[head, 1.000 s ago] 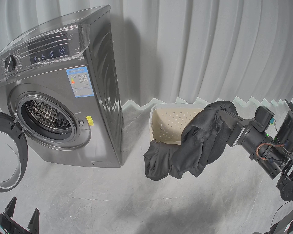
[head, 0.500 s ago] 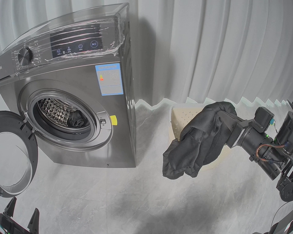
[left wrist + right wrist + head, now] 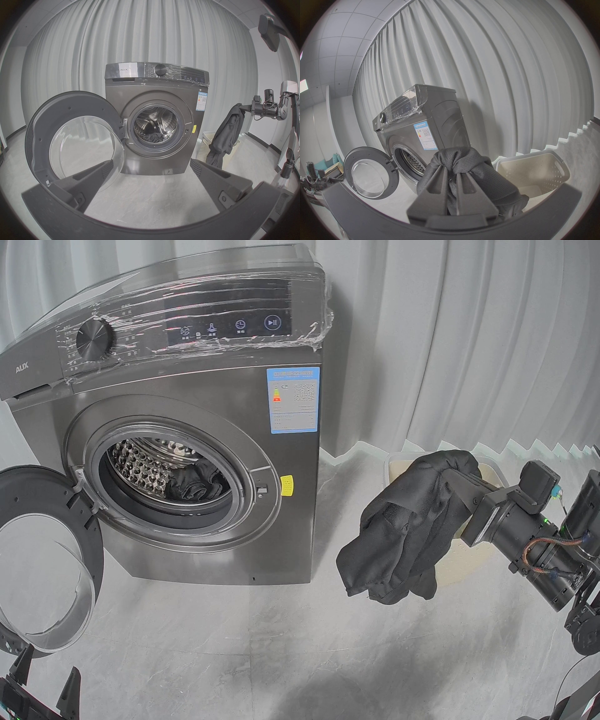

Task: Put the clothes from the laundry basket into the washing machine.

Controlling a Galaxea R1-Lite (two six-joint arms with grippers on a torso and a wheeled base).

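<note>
Right jaws clamp a black mesh garment [image 3: 406,527]; its dangling tail may snag the grey washing machine [image 3: 187,384]; left jaws apart.

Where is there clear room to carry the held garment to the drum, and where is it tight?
Bare floor runs between the washer front and the garment in the right gripper. The drum mouth's upper part is open; dark clothes lie low inside. Tight: the open door on the left, the basket behind the garment.
</note>
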